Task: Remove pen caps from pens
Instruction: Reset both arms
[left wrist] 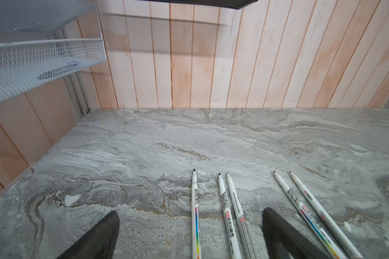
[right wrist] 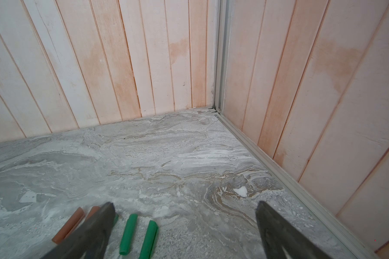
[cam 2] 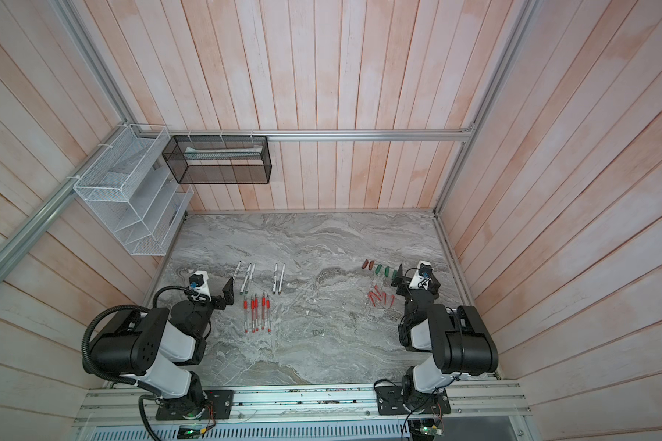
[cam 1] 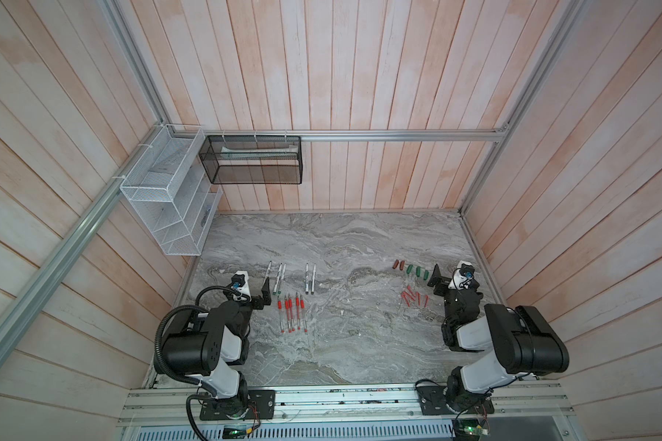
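Note:
Several white-barrelled markers (cam 1: 279, 278) lie uncapped in a row at the table's left, their dark tips bare (left wrist: 224, 201). Just nearer lie several clear pens with red sections (cam 1: 291, 313), in both top views (cam 2: 257, 311). At the right, brown caps (cam 1: 398, 264) and green caps (cam 1: 417, 272) lie loose in a line, with slim red caps (cam 1: 413, 298) in a heap nearer. My left gripper (cam 1: 266, 292) stands open and empty beside the markers (left wrist: 190, 212). My right gripper (cam 1: 434, 280) is open and empty (right wrist: 184, 203) next to the green caps (right wrist: 128, 233) and brown caps (right wrist: 70, 226).
A white wire basket (cam 1: 161, 198) and a black mesh basket (cam 1: 253, 160) hang on the walls above the back left corner. Wooden walls enclose the marble table (cam 1: 341, 236) on three sides, and a metal rail (right wrist: 267, 157) runs along the right edge.

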